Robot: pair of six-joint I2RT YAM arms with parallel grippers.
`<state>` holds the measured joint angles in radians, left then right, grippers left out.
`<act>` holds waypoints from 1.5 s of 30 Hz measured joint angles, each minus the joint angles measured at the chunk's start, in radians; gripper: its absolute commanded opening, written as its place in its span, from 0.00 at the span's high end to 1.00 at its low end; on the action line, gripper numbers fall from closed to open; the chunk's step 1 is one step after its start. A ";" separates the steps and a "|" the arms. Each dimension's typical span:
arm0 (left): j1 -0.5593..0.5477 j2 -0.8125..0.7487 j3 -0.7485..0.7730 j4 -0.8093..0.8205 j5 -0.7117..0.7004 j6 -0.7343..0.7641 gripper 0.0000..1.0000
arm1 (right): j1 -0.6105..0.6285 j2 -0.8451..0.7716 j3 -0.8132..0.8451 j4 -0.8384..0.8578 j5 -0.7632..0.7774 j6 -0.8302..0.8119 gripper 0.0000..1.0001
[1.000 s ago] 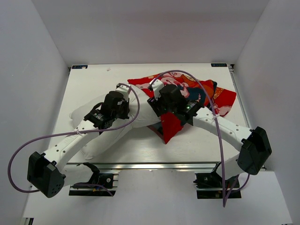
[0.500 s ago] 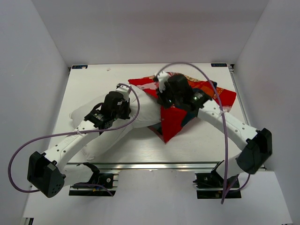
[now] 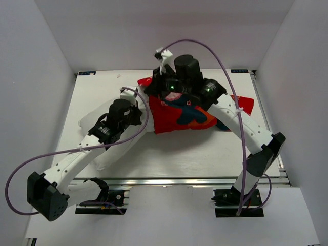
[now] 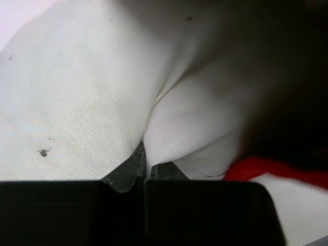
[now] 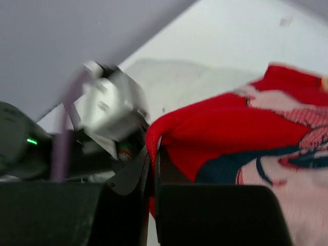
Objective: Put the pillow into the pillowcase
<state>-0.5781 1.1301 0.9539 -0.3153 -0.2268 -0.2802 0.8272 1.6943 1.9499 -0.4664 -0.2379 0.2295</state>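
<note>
Hanging pillowcase (image 3: 174, 115) pinched in right end effector (image 5: 152, 152), long axis seemingly crosswise; left end effector (image 4: 145, 155) clamped on pillow (image 4: 77, 102).

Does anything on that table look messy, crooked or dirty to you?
The pillowcase hangs crumpled and lopsided from the right gripper, pinched at one red edge. The left gripper pinches a puckered fold of the pillow, which carries a few small dark specks.

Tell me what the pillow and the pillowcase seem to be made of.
The pillow: matte white woven cloth, fine weave showing, soft creases; filling unseen. The pillowcase: thin printed red fabric, perhaps cotton or polyester, hanging in limp folds.
</note>
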 measured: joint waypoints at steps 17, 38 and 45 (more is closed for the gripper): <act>-0.079 0.000 -0.142 0.243 0.148 -0.111 0.96 | -0.122 0.145 -0.189 -0.015 -0.090 0.147 0.82; -0.114 -0.220 0.035 -0.158 0.140 0.035 0.19 | -0.310 -0.478 -0.630 0.196 -0.179 -0.424 0.11; -0.440 -0.150 0.054 -0.350 0.038 0.036 0.14 | -0.406 -0.525 -0.762 0.227 -0.244 -0.433 0.11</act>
<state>-1.0183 0.9806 1.0080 -0.6651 -0.1890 -0.2440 0.4213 1.1698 1.1877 -0.2398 -0.4820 -0.2031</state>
